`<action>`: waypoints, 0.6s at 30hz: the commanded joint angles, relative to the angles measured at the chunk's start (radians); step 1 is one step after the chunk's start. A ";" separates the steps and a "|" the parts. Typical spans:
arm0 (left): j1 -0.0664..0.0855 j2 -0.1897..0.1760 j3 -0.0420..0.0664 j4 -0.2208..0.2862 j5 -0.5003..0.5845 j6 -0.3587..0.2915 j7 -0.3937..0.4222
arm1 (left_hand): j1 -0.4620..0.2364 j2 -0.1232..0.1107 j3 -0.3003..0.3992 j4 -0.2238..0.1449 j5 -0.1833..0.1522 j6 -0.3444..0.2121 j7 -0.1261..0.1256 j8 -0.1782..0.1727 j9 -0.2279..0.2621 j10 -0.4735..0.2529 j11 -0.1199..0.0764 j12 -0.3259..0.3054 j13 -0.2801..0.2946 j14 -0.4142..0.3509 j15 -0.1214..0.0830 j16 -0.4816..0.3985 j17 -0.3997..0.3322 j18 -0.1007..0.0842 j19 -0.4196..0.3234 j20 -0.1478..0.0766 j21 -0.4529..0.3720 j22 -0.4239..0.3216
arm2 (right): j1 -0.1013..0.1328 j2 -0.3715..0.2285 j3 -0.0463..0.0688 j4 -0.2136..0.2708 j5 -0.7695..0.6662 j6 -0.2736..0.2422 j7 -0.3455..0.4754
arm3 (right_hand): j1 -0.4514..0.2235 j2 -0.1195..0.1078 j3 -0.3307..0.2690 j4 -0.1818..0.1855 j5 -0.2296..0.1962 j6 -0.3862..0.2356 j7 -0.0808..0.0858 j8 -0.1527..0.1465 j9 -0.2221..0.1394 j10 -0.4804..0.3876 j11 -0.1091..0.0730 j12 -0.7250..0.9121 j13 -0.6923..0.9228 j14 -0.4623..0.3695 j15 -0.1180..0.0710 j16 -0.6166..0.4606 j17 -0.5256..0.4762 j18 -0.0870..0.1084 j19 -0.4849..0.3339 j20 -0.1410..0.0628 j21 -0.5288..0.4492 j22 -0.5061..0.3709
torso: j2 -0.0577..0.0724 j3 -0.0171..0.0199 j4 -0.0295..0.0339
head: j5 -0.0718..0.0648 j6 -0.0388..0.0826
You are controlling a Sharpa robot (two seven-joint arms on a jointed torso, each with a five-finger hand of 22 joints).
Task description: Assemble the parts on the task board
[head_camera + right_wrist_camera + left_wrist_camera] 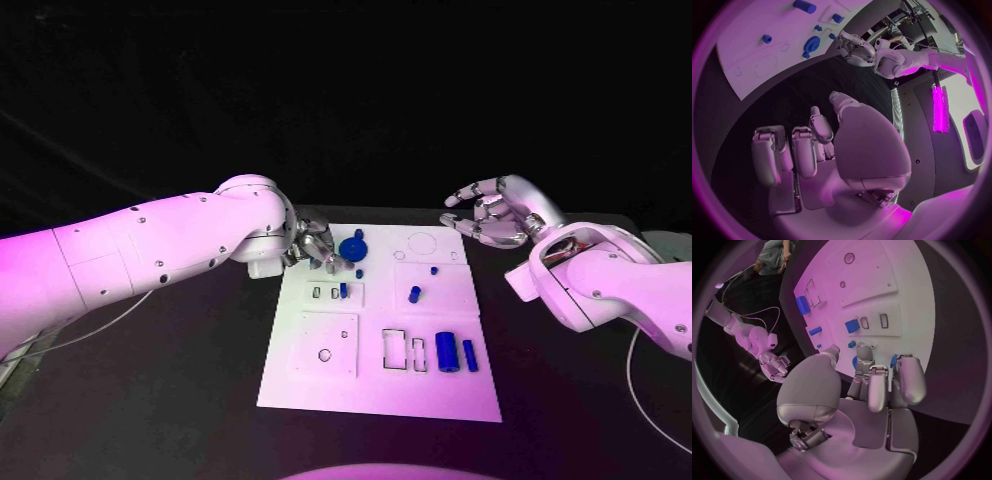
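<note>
The white task board [325,390] lies in the middle of the table, with blue parts on it. A round blue part [352,247] sits near its far left corner. My left hand [315,248] hovers right beside that part, fingers bent down and close together. In the left wrist view the round blue part [854,361] peeks out between the fingers [870,385]; I cannot tell whether they touch it. Two blue cylinders [457,353] lie at the board's near right. My right hand [490,215] hangs off the far right corner, its fingers loosely bent, holding nothing.
Small blue parts [414,294] stand in the board's middle rows, and another [343,290] stands by the slots on the left. Outlined recesses [404,350] mark the near half. Dark table [173,400] lies on both sides of the board.
</note>
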 commanded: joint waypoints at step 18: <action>0.000 0.054 -0.022 -0.042 -0.005 0.078 -0.024 | 0.017 0.025 0.006 -0.005 0.002 -0.012 -0.007 0.014 0.015 0.007 -0.001 0.022 0.019 0.099 -0.006 0.012 0.249 -0.011 0.011 -0.001 0.020 0.020 | 0.000 0.009 0.000 -0.012 0.009 -0.002 0.000 | -0.006 -0.003 0.006 -0.001 0.006 -0.002 -0.003 0.002 0.001 -0.002 0.000 0.000 0.000 0.074 -0.008 -0.001 0.135 -0.001 0.077 -0.004 0.001 0.232 | 0.002 0.0003 -0.0018 | -0.002 -0.015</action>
